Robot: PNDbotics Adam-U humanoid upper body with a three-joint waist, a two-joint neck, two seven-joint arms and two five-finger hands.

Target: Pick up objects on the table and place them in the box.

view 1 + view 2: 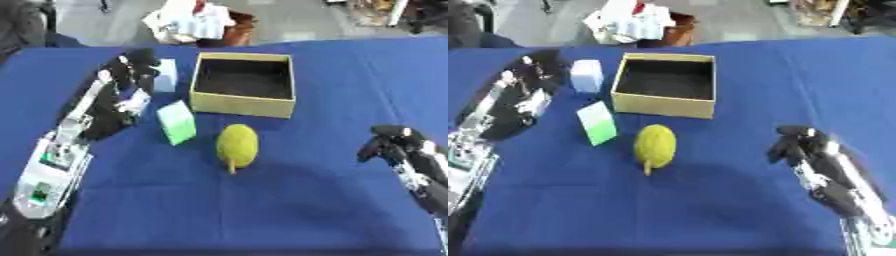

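Note:
An open cardboard box (241, 106) with a dark, empty inside stands at the middle back of the blue table. In front of it lies a bumpy yellow-green fruit (237, 145). Left of the fruit is a green and white carton (178, 122). A small pale box (586, 76) stands left of the cardboard box. My left hand (534, 70) hovers just left of the pale box, open and holding nothing; a small gap shows between them. My right hand (389, 142) hangs at the right, well away from the fruit, fingers relaxed and drooping, holding nothing.
The blue cloth (262, 210) covers the whole table. Beyond the far edge stands a brown container with white things (199, 22) in it. My left forearm (66, 145) lies along the table's left side.

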